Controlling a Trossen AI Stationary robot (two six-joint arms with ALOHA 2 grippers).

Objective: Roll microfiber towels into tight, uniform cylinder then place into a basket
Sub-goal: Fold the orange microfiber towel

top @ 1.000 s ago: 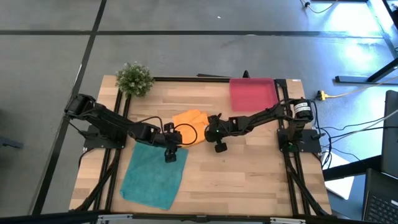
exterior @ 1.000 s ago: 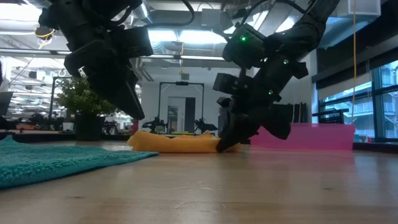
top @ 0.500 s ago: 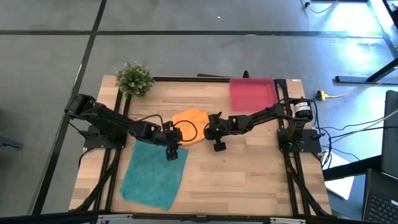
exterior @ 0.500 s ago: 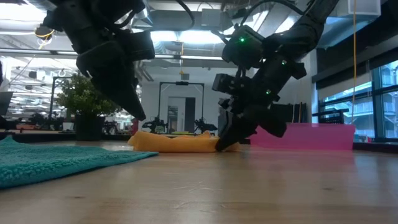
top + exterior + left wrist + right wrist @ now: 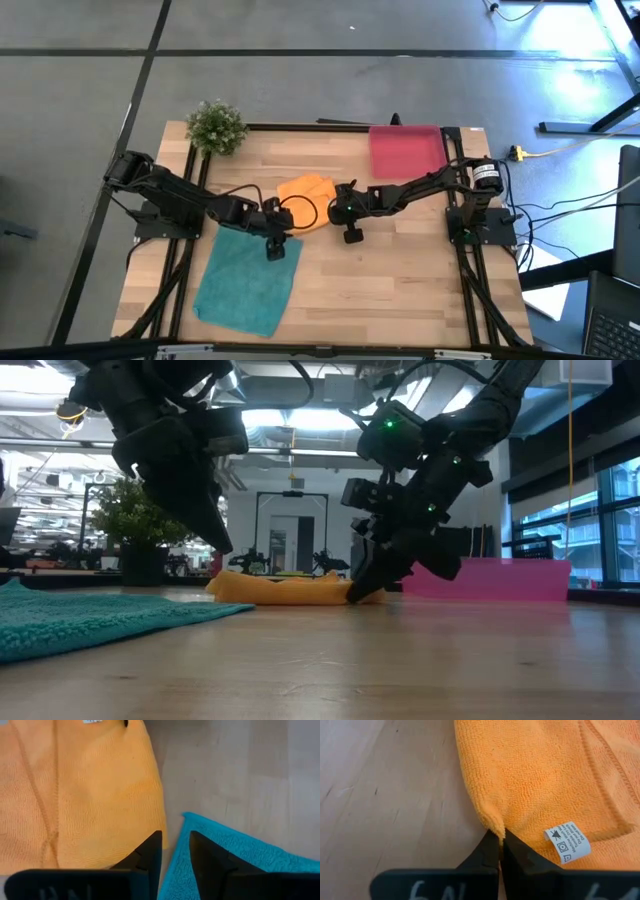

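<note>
The orange towel point(image 5: 305, 196) lies folded and bunched on the table's middle, and in the low view point(image 5: 285, 590) it shows as a low mound. The teal towel point(image 5: 247, 280) lies spread flat at the near left. The pinkish-red basket point(image 5: 405, 150) stands at the far right. My right gripper point(image 5: 336, 210) is shut on the orange towel's right end. My left gripper point(image 5: 175, 845) is slightly open and empty. It hangs above the table point(image 5: 218, 538) over the gap between the orange towel point(image 5: 85, 795) and the teal towel's far corner point(image 5: 210, 845). My right gripper pinches a folded corner of the orange towel's edge point(image 5: 493, 824) between its two fingertips, beside the white care label point(image 5: 567, 842). The fingers slant down from the table's right side. The towel rests on the table, slack, with only that corner drawn up to a point.
A small green plant point(image 5: 215, 125) stands at the far left corner. Bare wood lies near and right of the towels point(image 5: 400, 280). The basket's low wall shows behind my right arm in the low view point(image 5: 500, 580).
My right gripper has edged a little toward the table's left with the orange towel's corner, staying shut. The towel's right end has bunched slightly. The rest of the towel has stayed where it was.
</note>
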